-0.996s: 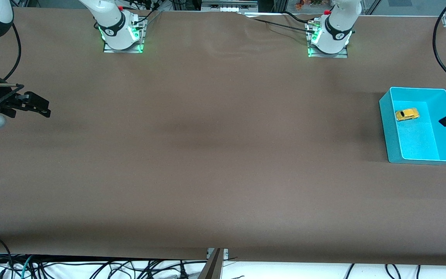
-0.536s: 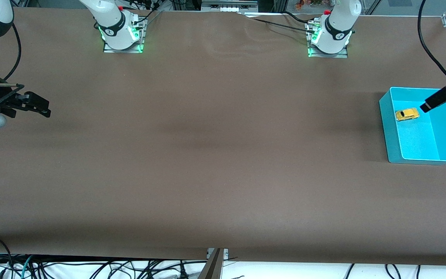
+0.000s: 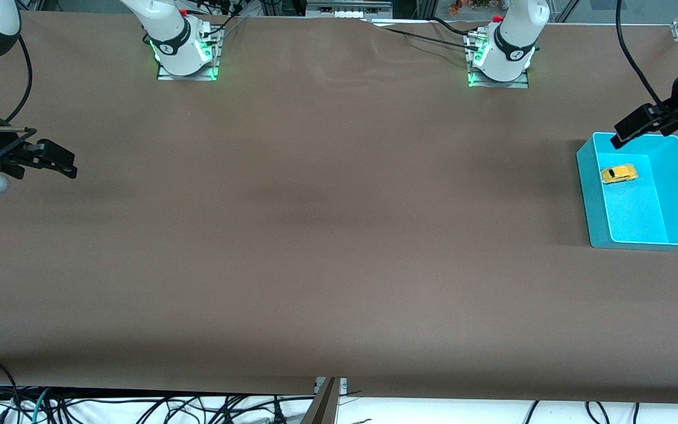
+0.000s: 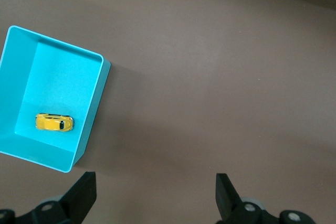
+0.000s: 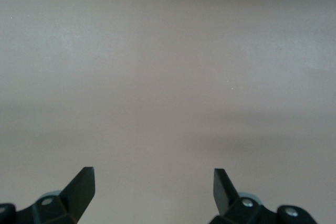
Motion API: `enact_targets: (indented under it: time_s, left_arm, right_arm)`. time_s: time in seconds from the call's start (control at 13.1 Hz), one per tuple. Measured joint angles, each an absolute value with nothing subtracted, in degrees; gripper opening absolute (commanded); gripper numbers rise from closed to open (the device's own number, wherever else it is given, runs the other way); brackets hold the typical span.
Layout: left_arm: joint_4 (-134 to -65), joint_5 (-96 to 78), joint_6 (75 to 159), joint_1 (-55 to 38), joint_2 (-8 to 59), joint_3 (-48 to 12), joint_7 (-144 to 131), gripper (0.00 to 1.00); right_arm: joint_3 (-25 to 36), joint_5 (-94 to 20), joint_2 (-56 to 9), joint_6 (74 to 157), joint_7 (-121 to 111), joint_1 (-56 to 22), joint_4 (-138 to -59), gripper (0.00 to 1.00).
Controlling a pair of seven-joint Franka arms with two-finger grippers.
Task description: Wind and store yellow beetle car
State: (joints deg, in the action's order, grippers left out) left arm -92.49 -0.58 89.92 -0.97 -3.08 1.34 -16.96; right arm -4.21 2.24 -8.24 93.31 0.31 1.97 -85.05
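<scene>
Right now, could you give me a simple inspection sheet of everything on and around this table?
Surface: brown table covering, slightly wrinkled near the robot bases.
Job's things: tiny yellow beetle car lies inside the open turquoise plastic bin, toward the left arm's end.
Clutter: nothing seen.
Grippers: left gripper open, empty, above the table beside the bin; right gripper open, empty, waiting over bare table.
Cables: black cables hang by the left arm.
Surroundings: tangled wires below the table edge.

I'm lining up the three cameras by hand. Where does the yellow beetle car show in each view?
Front view: the yellow beetle car lies in the teal bin, at the left arm's end of the table.
Left wrist view: the car lies in the same bin.
Right wrist view: not in it; only bare table.
Shared landmark: the teal bin, in the front and left wrist views.
</scene>
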Motion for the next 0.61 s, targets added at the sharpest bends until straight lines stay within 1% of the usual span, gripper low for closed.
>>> enact_targets:
  time_s: [0.61]
  left_arm:
    - [-92.5, -0.6, 87.6, -0.9, -2.7, 1.6, -12.3, 1.00]
  right_arm:
    - [-4.2, 2.2, -8.2, 93.3, 0.3, 2.0, -85.0, 1.00]
